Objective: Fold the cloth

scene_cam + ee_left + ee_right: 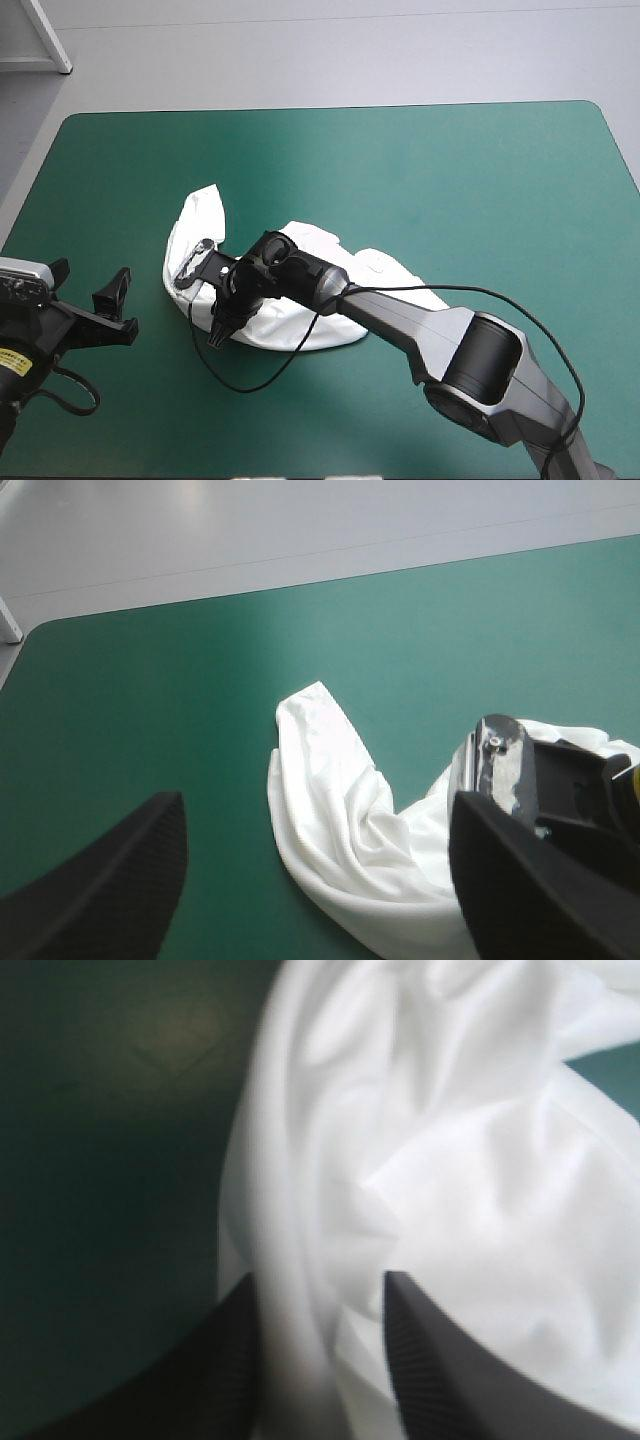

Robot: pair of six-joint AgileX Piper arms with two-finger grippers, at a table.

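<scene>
The white T-shirt (385,275) lies as a crumpled heap on the teal-green cover, left of the table's middle. My right gripper (222,328) reaches across the heap to its near-left edge. In the right wrist view its black fingers (440,1360) stand close together with a thick fold of the T-shirt (450,1160) filling the gap between them (320,1280). My left gripper (88,277) hovers open near the table's front-left corner, apart from the cloth. Ahead of its spread fingers (317,800) I see a long lobe of the T-shirt (330,810) and the right arm's wrist (570,780).
Bare teal-green cover (450,170) stretches behind and to the right of the heap. The table's far edge (330,107) runs across the back, with grey floor beyond. The right arm's body lies over the heap's near side.
</scene>
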